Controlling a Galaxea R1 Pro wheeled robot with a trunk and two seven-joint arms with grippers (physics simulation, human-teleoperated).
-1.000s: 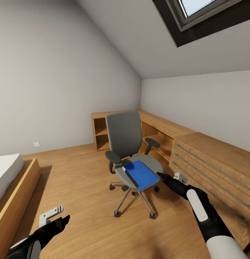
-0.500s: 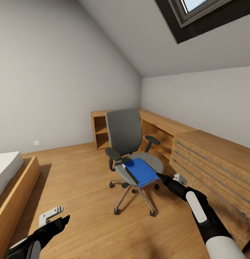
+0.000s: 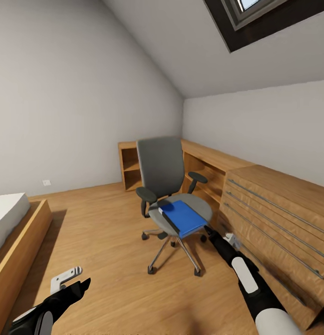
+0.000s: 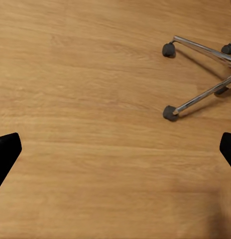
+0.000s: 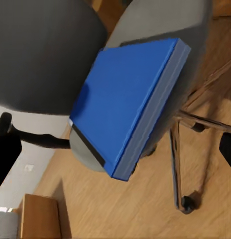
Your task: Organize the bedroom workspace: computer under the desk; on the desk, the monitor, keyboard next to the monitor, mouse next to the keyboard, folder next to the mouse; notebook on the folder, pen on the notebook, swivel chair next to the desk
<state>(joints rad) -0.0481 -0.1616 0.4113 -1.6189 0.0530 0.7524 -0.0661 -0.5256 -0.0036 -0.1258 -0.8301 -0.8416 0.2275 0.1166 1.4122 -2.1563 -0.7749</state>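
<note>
**Reach toward folder on chair seat**

Folder point(image 3: 183, 217), bright blue, lies flat on the grey seat of the swivel chair point(image 3: 163, 174), with 1 corner jutting past the seat's front edge toward the robot. That overhang looks like the natural place to take it, since fingers could close over the edge without scraping the cushion. The right gripper point(image 3: 207, 229) is stretched out just beside that near corner, not yet touching by what the head view shows; in the right wrist view its 2 dark fingertips point(image 5: 6, 152) sit wide apart at the frame's sides with the folder point(image 5: 123, 99) between them, so the jaws are spread and hold nothing. The left gripper point(image 3: 73, 279) hangs low over the wood floor point(image 3: 106, 218), its 2 fingertips point(image 4: 6, 149) likewise spread and empty, probably parked out of the way. Chair stands beside the low wooden cabinets point(image 3: 273, 204). Likely step: picking up the folder to carry it off.
</note>
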